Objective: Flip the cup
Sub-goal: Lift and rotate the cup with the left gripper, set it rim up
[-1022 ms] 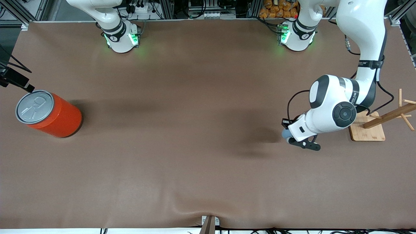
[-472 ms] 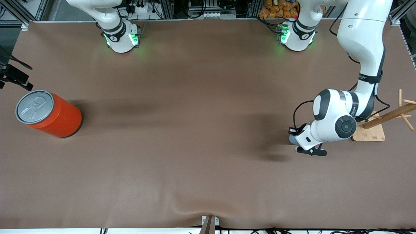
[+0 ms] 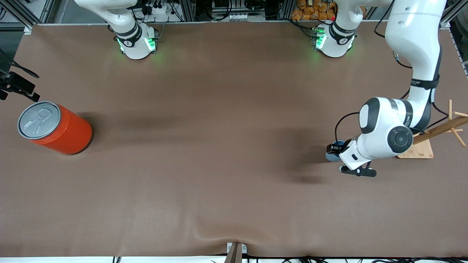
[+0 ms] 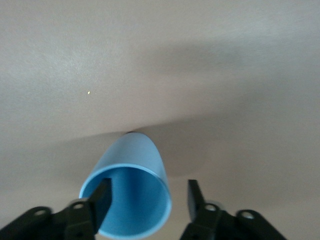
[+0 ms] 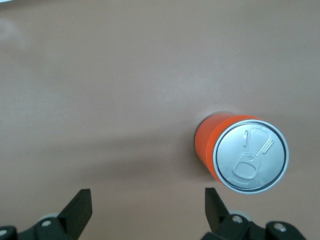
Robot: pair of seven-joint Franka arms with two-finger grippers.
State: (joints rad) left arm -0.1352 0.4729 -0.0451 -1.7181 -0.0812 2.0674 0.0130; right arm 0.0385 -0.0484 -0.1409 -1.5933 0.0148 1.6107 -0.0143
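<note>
While the left arm reaches down toward its own end of the brown tabletop [image 3: 219, 146], its left pincer [image 4: 145, 200] sits low over the small light-blue tapered plastic cup [image 4: 131, 187], with one black finger [image 4: 102, 197] inside the cup's darker blue mouth against the rim and the other finger well apart from the cup's outer wall, so the pincer is spread and released rather than squeezing the cup. In the left wrist view the cup's open mouth faces the camera and its narrow closed end points at the tabletop. From the front view only a sliver of the cup [image 3: 333, 156] shows beside the white wrist of the left pincer [image 3: 347, 164], just beside the light wooden stand with angled pegs on a square base [image 3: 420, 149], which is toward the left arm's end of the tabletop. Well apart from all this, at the right arm's end of the tabletop, stands the large orange cylinder with a grey pull-tab top [image 3: 55, 128], upright. Hanging above that orange cylinder [image 5: 240, 152], the right pincer [image 5: 147, 212] waits with its two black fingers wide apart and nothing between them; in the front view only a dark bit of it [image 3: 18, 87] shows at the edge.
</note>
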